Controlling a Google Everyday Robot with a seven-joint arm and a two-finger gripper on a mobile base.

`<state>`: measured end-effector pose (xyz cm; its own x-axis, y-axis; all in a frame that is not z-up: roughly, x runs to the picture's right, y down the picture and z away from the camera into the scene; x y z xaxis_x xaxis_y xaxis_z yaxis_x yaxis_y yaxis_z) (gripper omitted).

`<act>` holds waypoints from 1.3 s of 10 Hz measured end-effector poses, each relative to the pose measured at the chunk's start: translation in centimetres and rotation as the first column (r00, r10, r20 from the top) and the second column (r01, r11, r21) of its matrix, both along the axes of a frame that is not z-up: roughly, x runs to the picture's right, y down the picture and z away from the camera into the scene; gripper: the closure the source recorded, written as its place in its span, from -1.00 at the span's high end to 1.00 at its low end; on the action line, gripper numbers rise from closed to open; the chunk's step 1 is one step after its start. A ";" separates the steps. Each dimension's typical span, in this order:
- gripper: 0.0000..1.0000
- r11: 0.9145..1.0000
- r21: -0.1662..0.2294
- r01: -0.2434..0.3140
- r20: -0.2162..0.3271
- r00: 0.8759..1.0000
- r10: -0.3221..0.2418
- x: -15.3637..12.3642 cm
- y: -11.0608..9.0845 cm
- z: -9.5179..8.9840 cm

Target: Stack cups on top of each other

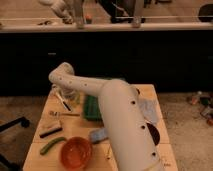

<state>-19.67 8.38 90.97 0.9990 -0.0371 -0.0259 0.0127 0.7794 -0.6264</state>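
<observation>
My arm reaches from the lower right across the wooden table (45, 155) and bends at the far left corner. The gripper (69, 94) hangs just below that bend, over the table's back left part, and is largely hidden by the arm. A pale, translucent greenish cup (73, 97) shows right at the gripper; I cannot tell whether it is held. A small cream-white shape (54, 89), possibly the other cup, sits just left of it by the table's edge.
A wide orange bowl (76, 152) stands at the front left, with a green vegetable (52, 145) and a black bar (50, 132) beside it. A dark green tray (92, 107), a grey-blue cloth (98, 135), utensils (63, 102) and a maroon bowl (153, 134) lie around the arm.
</observation>
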 end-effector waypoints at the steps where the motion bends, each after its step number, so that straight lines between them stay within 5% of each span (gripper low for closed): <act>1: -0.48 1.000 0.001 0.000 0.004 1.000 0.000 0.1 0.0 -0.1; 4: -0.99 1.000 0.007 -0.009 0.022 1.000 0.009 0.2 -0.2 -0.3; 6: -1.00 1.000 0.017 -0.019 0.037 0.999 0.019 0.5 -0.4 -0.9; 13: -1.00 0.990 0.142 -0.024 0.099 0.995 0.010 0.2 -3.3 -6.5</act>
<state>-19.45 5.11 84.45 0.9974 -0.0230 0.0676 0.0541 0.8615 -0.5048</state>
